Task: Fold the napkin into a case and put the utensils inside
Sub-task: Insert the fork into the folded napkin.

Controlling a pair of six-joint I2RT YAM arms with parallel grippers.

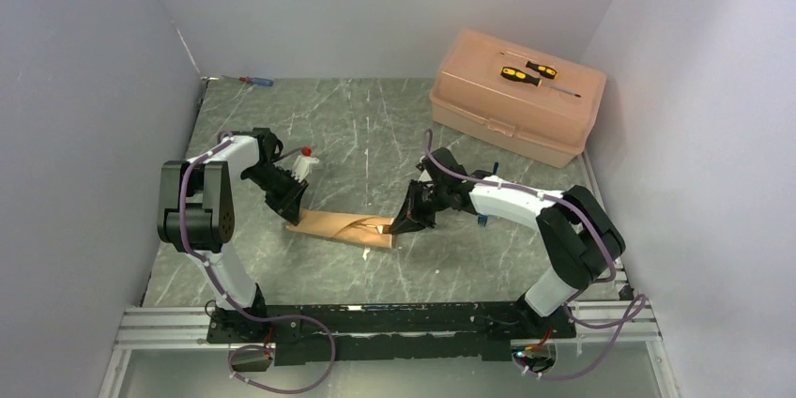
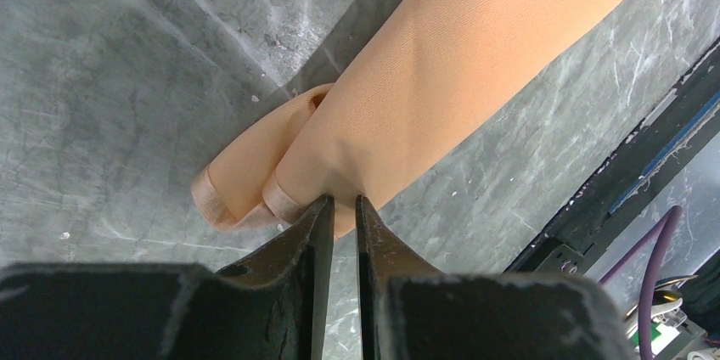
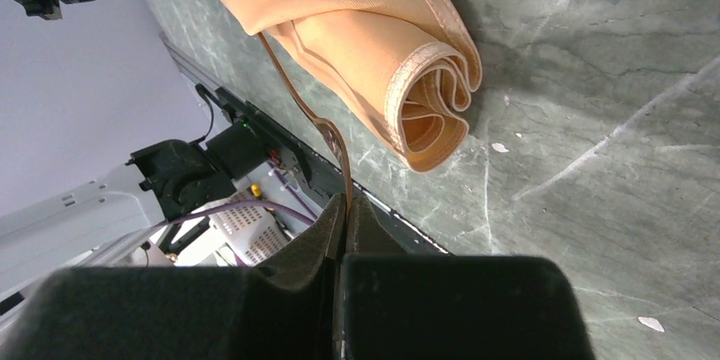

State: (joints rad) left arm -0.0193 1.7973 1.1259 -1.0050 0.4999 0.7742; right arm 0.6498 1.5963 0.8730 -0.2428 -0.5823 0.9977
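Peach napkin (image 1: 338,226): your left gripper (image 2: 344,201) pinches 9 o'clock end, jaws nearly closed; right gripper (image 3: 346,203) clamps a utensil, fully closed.

I log a hard pink plastic box (image 1: 514,107) at the far right of the grey marbled table (image 1: 375,121), close to the right wall (image 1: 713,88), with its lid closed. Two yellow-and-black screwdrivers (image 1: 519,76) lie on that lid, just beside each other. A red-and-blue screwdriver (image 1: 255,81) lies alone at the far left corner of the table, well apart from the box, and in the right wrist view I note small white flecks (image 3: 499,147) on the tabletop.
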